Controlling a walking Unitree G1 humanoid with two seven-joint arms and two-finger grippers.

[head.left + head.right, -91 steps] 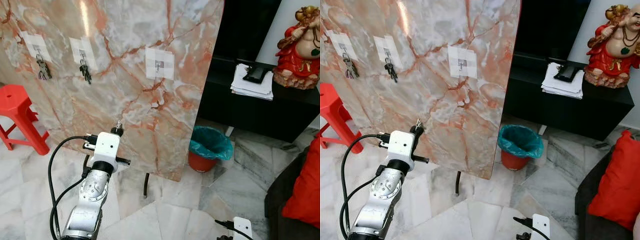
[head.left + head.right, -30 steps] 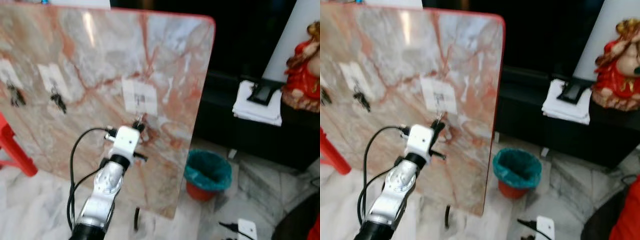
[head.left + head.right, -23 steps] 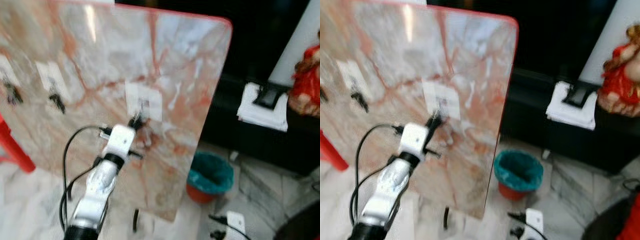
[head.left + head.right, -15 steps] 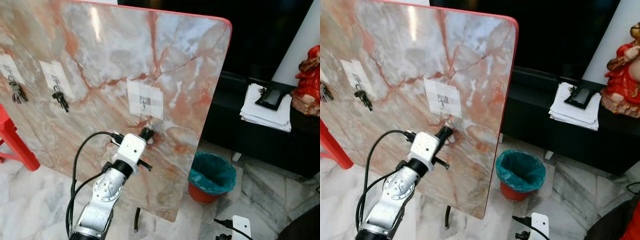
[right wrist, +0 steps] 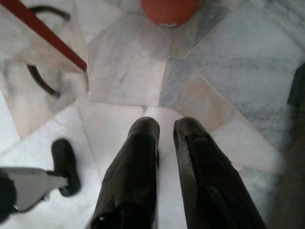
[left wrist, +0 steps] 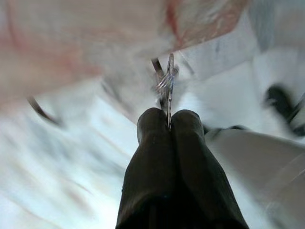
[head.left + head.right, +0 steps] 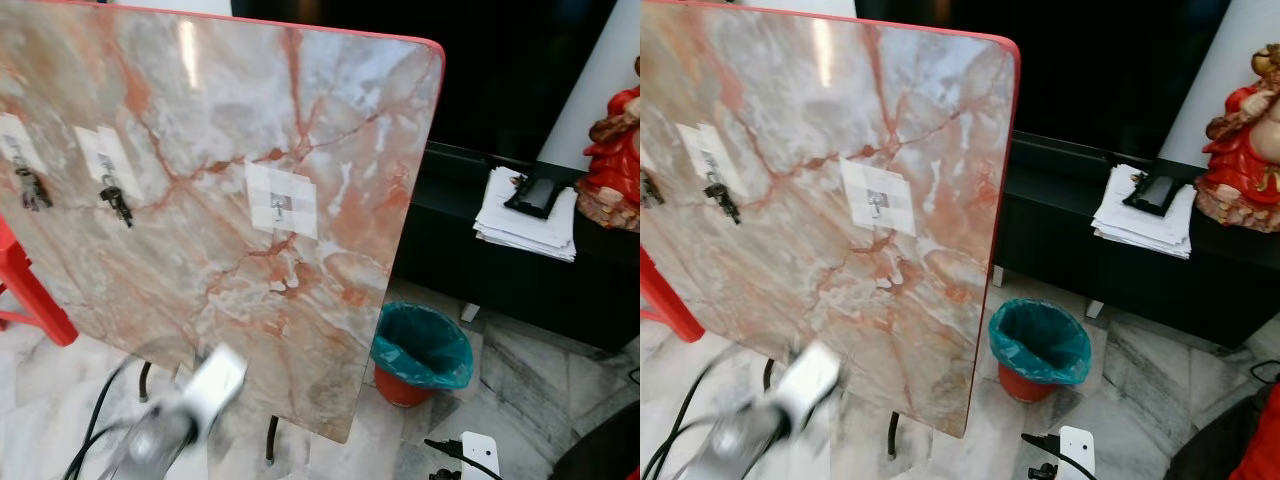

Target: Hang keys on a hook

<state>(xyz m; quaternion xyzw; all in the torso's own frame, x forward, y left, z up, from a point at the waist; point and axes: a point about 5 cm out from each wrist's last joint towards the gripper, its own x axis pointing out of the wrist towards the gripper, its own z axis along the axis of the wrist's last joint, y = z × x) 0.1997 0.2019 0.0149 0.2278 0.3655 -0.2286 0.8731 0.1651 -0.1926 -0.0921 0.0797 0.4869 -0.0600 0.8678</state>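
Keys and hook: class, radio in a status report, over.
Left gripper shut on keys, low, blurred. Right gripper open, idle above floor. Rightmost hook bare. Nothing blocking it.

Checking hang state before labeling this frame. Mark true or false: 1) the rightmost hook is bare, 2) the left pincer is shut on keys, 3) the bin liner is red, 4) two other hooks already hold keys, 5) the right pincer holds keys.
1) True: the rightmost hook on the marble board carries nothing.
2) True: the left pincer pinches the keys between its closed fingers.
3) False: the bin is red with a teal liner.
4) True: key bunches hang on the two hooks further left.
5) False: the right pincer is slightly open over the floor and holds nothing.
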